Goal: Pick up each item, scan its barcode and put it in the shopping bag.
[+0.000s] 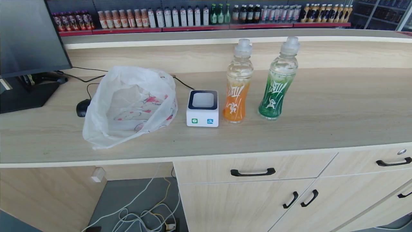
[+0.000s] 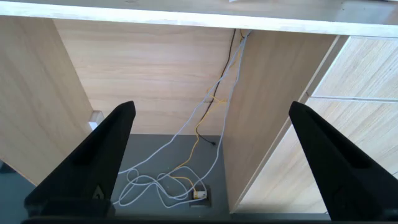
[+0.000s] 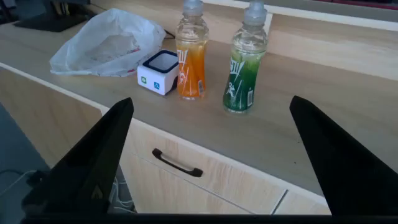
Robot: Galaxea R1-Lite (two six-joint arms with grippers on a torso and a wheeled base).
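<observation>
Two drink bottles stand upright on the wooden counter [image 1: 338, 106]: an orange bottle [image 1: 237, 83] [image 3: 190, 53] and, to its right, a green bottle [image 1: 278, 80] [image 3: 244, 61]. A white barcode scanner box [image 1: 203, 108] [image 3: 157, 72] sits just left of the orange bottle. Further left lies the white plastic shopping bag [image 1: 130, 104] [image 3: 106, 43], its mouth open. My right gripper [image 3: 211, 168] is open, in front of the counter and higher than its top, well short of the bottles. My left gripper [image 2: 214, 165] is open too, in front of the counter at about its height and facing the gap under it.
A monitor [image 1: 27, 38] on its stand occupies the counter's far left, with a black mouse [image 1: 83, 107] and cables beside the bag. Drawers with black handles [image 1: 253, 172] run under the counter. Loose cables [image 2: 180, 168] lie on the floor. Shelves of bottles [image 1: 199, 14] line the back.
</observation>
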